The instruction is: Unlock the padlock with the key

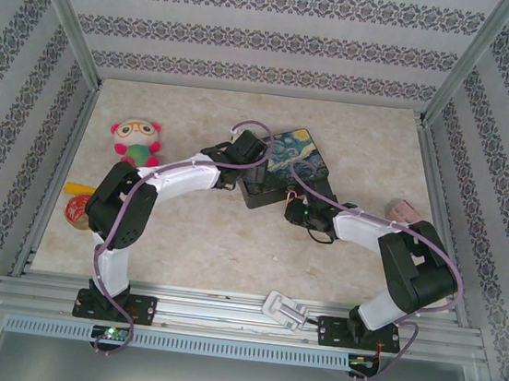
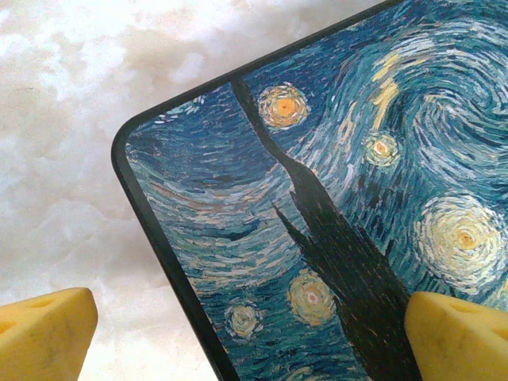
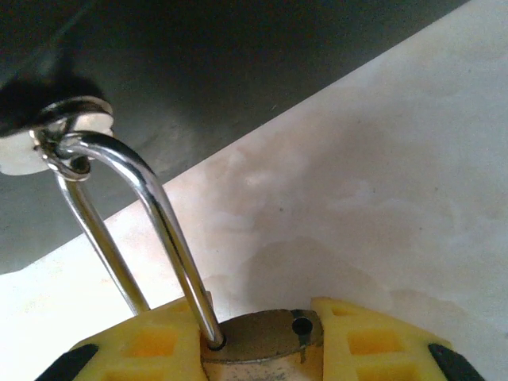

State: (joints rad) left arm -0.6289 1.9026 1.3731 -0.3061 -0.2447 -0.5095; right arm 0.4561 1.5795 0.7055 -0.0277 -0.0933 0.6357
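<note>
Padlock (image 3: 262,340) sits bottom centre of the right wrist view, clamped between the yellow fingers (image 3: 373,345) of the right gripper (image 3: 258,361). Starting left: the left gripper (image 2: 252,341) hangs spread wide over a corner of the tin box (image 2: 357,159), gripping nothing, so if the right arm tugs, I reckon the box slides with it. Across to the shackle (image 3: 151,190), hooked through a ring (image 3: 75,111) upper left: twist hard and it could bind there. The lower lock body is cut off at the frame edge. Keyhole and any key are hidden, and I can't tell if the shackle's latched.
</note>
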